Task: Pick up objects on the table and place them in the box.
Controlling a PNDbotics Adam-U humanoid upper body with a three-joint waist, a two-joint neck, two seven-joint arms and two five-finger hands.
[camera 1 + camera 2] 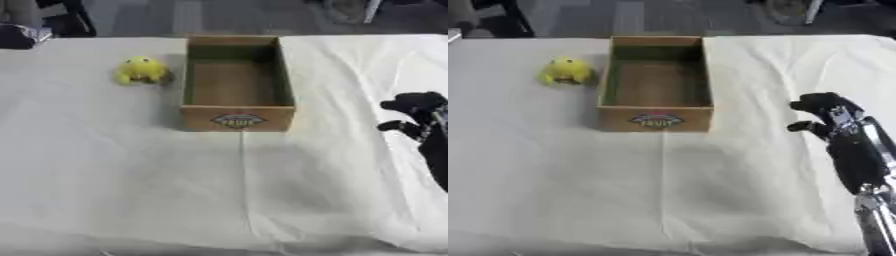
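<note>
While the right hand [826, 114] hangs over the white cloth [131, 175] right of the box [656, 117], its fingers look curled, holding nothing, though blur leaves that uncertain. Yellow plush toy [141, 70] sits on the cloth just left of the box, apart from it. Box interior bare.

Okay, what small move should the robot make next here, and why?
Probably swing the left hand right, toward the yellow toy. The box looks empty, the toy lies on the cloth just left of it, and the left hand, partly in view at the far left, is the nearer one.
</note>
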